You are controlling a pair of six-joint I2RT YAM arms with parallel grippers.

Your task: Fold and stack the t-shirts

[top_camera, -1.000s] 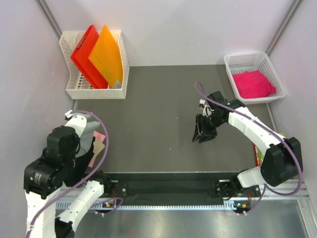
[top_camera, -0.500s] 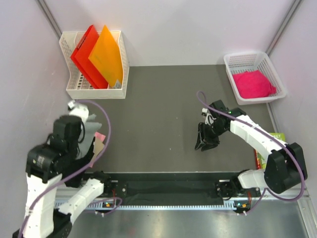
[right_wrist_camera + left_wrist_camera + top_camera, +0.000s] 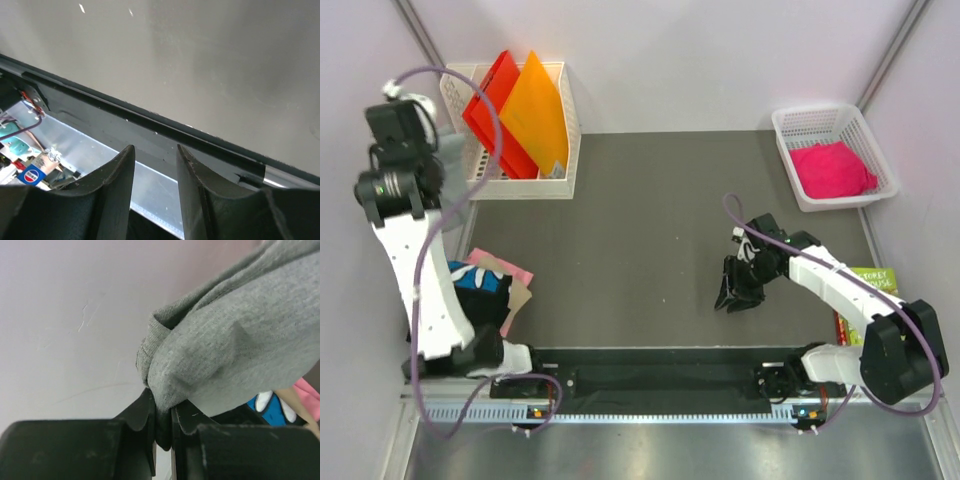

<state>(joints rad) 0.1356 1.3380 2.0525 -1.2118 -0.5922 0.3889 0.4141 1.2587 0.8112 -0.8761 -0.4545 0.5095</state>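
From above, my left arm is raised high over the left edge of the desk, and the grey t-shirt point(image 3: 451, 172) hangs from it beside the white rack point(image 3: 563, 130) in the far left corner. The black t-shirt point(image 3: 480, 284) lies in the near left corner. The pink t-shirt point(image 3: 832, 168) sits in the basket point(image 3: 790, 121) in the far right corner. I judge this to be the pick-up of the first tee. Next it must go to the bare middle and be spread flat, with my right gripper point(image 3: 731, 299) taking a second edge. My arm hides the hem, so I cannot tell whether it clears the pile.

On my left wrist, my left gripper point(image 3: 161, 426) is pinching a bunched fold of the grey cloth, which buries the tips.

On my right wrist, my right gripper point(image 3: 155, 167) is spread and holds nothing, over the near edge.
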